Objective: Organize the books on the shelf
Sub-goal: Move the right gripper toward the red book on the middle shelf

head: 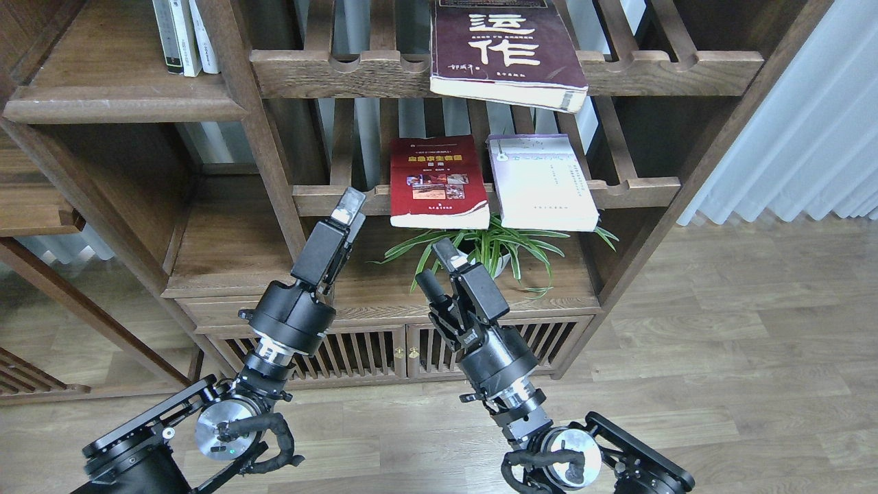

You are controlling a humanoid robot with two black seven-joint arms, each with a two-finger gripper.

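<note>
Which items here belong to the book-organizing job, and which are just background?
Job items:
red book
lavender-white book
maroon book
solid plank shelf
left gripper
right gripper

Background:
spider plant
slatted racks
upright white books
cabinet doors
curtain

- Spider plant point(495, 250) sits right under the red book point(437, 182) and lavender book point(542, 182), crowding that gap.
- Bare wooden ledge point(233, 247) left of it looks open, I think.
- Maroon book point(504, 51) overhangs above.

Left arm raised, left gripper point(350, 209) fingers together, empty | right arm raised, right gripper point(437, 264) fingers apart, empty
</note>
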